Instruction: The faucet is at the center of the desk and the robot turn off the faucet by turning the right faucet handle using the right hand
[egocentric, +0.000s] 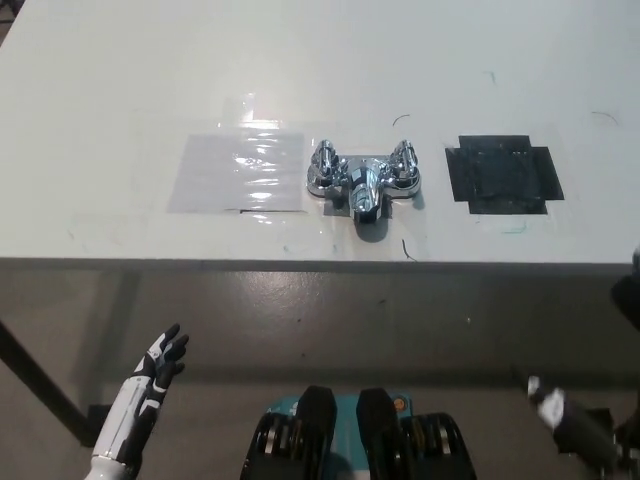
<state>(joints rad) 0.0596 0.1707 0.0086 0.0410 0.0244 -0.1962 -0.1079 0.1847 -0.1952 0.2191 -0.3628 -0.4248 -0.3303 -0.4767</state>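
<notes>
A chrome faucet (362, 181) rests mid-desk (150, 80), flanked by a clear sheet (240, 172) left and a black patch (503, 174) right.

The left hand (160, 365) is white on the back with black fingers, on a slim white forearm. The right hand (572, 425) is black, with white bands.

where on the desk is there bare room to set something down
Free: the whole far half of the desk behind the faucet, and the left end beyond the clear plastic sheet. Crowded: the middle strip, where sheet, faucet and black tape patch sit in a row.
</notes>
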